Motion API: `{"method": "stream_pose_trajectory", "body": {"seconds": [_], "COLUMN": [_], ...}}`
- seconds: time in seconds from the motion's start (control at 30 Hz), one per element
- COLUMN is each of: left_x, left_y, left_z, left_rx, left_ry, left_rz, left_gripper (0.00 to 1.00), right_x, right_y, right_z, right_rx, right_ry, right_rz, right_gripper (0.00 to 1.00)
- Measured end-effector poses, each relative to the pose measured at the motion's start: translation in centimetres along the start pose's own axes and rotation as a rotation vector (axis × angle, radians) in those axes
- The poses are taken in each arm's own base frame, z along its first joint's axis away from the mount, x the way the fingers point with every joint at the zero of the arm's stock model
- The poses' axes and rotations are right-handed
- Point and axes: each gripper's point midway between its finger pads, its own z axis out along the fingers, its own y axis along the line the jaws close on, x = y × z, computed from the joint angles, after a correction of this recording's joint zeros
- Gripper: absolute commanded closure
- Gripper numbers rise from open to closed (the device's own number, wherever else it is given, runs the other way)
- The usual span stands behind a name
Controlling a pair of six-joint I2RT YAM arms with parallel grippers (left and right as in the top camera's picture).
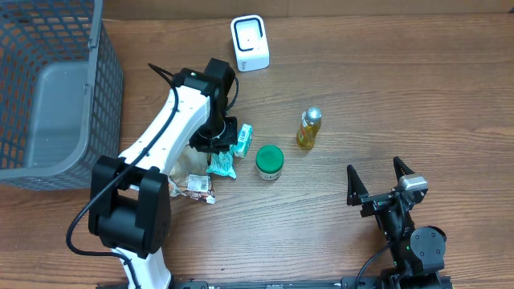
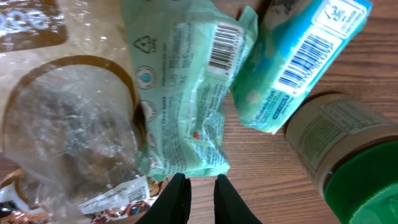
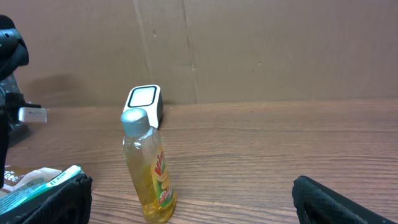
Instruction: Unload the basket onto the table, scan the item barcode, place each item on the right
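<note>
my left hand (image 2: 202,186) hung at the green packet (image 2: 186,93), fingers nearly together, whether nipping its edge I could not tell, packet lay barcode-up on the surface (image 1: 401,96) beside a blue box (image 2: 298,68), scanner (image 1: 250,42) well apart, right hand (image 1: 377,183) spread, empty

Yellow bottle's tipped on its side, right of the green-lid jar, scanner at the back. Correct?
Not quite. The yellow bottle stands upright, cap up, as the right wrist view shows. The rest holds: it is right of the green-lid jar, with the scanner at the back.
</note>
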Motion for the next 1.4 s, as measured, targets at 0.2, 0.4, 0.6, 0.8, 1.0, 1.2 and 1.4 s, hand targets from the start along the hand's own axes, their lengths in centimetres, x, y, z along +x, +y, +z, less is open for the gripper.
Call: {"method": "stream_pose_trajectory", "body": {"seconds": [0.2,0.4,0.6,0.8,1.0,1.2,1.4], "left_x": [0.3,-0.2,-0.2,-0.2,-0.4,0.0,0.3], "left_y": [0.8,1.1,1.2,1.2,1.1,1.4,1.8], "left_z": [0.8,1.0,1.0,1.0,1.2,2.5,4.6], "left_rx": [-0.047,-0.065,-0.070,-0.070,-0.067,-0.069,-0.068], "left_ry": [0.006,-0.016,-0.019,-0.018,-0.026,-0.019,-0.022], "left_rz": [-0.006,-0.008,-0.008,-0.008,-0.008,-0.009,-0.008], "left_gripper": [0.85,0.85,0.86,0.86,0.85,0.85,0.84], "right_x": [0.0,0.0,0.0,0.0,0.0,0.0,0.0], "right_y": [0.0,0.0,0.0,0.0,0.0,0.0,0.0], "right_z": [0.0,0.0,0.0,0.0,0.0,0.0,0.0], "right_rx": [0.000,0.000,0.000,0.000,0.000,0.000,0.000], "right_ry": [0.000,0.000,0.000,0.000,0.000,0.000,-0.001], "right_rz": [0.000,0.000,0.000,0.000,0.000,0.000,0.000], "right_gripper": [0.00,0.00,0.00,0.00,0.00,0.00,0.00]}}
